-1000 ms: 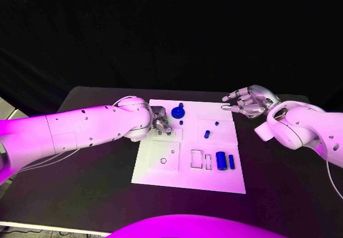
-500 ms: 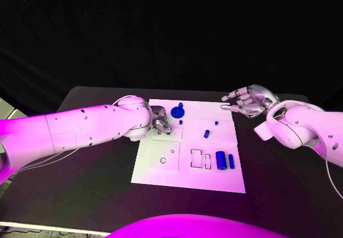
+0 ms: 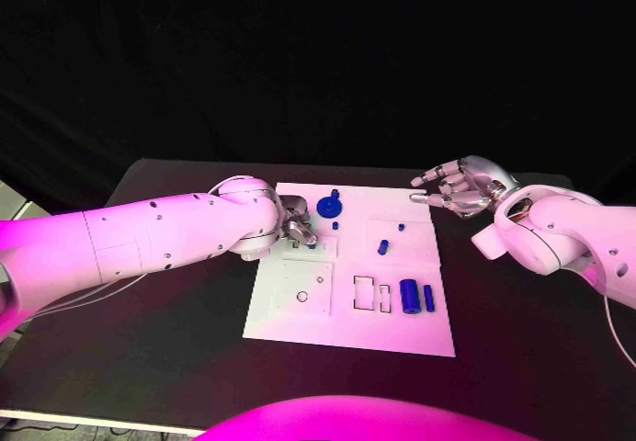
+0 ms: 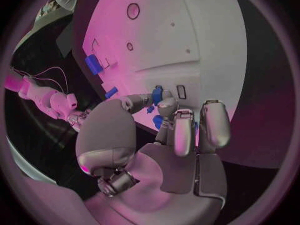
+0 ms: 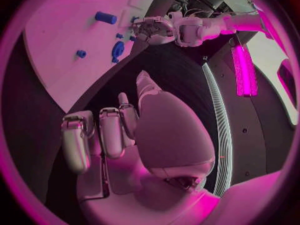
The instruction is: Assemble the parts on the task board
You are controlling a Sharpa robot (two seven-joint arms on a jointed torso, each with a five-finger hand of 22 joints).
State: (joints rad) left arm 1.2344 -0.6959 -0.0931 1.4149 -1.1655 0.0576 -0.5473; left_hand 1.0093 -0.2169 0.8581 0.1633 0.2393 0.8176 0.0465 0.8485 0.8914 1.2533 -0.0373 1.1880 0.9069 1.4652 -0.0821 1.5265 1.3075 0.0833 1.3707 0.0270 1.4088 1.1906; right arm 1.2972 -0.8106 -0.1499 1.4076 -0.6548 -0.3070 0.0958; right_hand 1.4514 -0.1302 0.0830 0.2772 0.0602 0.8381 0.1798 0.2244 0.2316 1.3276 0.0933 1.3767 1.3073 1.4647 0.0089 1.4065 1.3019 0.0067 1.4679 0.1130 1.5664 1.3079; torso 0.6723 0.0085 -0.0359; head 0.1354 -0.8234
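The white task board (image 3: 351,322) lies mid-table. At its far end stands a round blue part (image 3: 329,207), with a small blue peg (image 3: 335,225) beside it. Another peg (image 3: 383,246) stands mid-board, and a blue cylinder (image 3: 411,296) and a slim blue piece (image 3: 428,296) lie near the right edge. My left hand (image 3: 299,225) hovers over the board's far left, fingertips close to the round part. In the left wrist view, blue shows between the thumb and fingertips (image 4: 167,105); whether they hold it is unclear. My right hand (image 3: 458,186) hovers off the far right corner, loosely curled and holding nothing.
Outlined recesses (image 3: 365,292) and a small hole (image 3: 303,297) mark the board's near half. Bare black table (image 3: 159,349) surrounds the board. My left forearm (image 3: 146,239) crosses the table's left side and my right forearm (image 3: 563,234) stands beside the board's right edge.
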